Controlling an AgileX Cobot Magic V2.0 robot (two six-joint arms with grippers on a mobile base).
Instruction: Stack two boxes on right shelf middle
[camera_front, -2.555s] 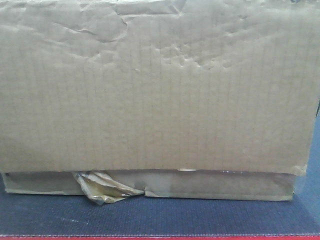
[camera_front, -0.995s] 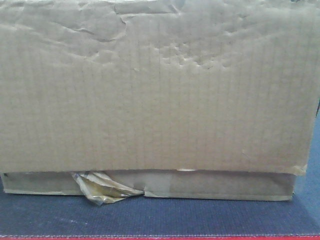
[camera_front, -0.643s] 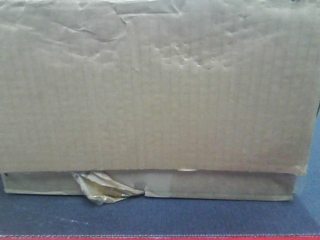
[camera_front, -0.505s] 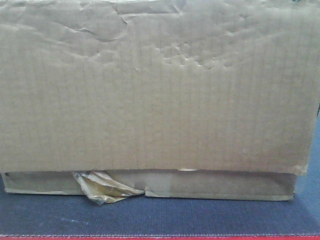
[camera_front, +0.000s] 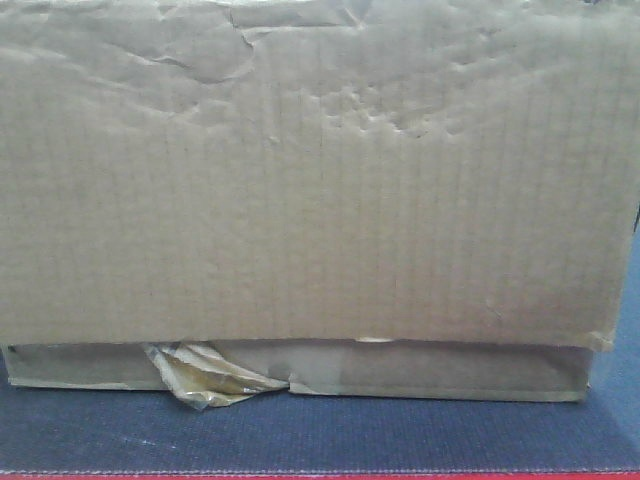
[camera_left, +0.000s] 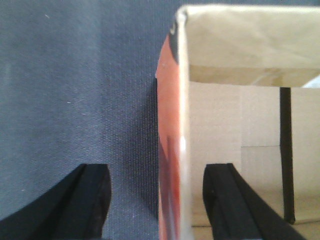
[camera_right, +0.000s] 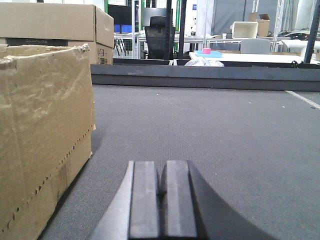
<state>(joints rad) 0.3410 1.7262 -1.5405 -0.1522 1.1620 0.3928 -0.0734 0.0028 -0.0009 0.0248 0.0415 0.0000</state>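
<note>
Front cam: the large box's outer flap seems to hang over its own lower wall, the box on the grey mat, no shelf visible. Left wrist: left gripper is spread wide, straddling an open box's wall, probably lining up a pinch. Right wrist: right gripper is pinched closed on nothing, parked beside the large box.

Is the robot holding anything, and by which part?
Nothing. The left gripper is open astride a box wall, not clamping it; the right gripper is shut, empty.
</note>
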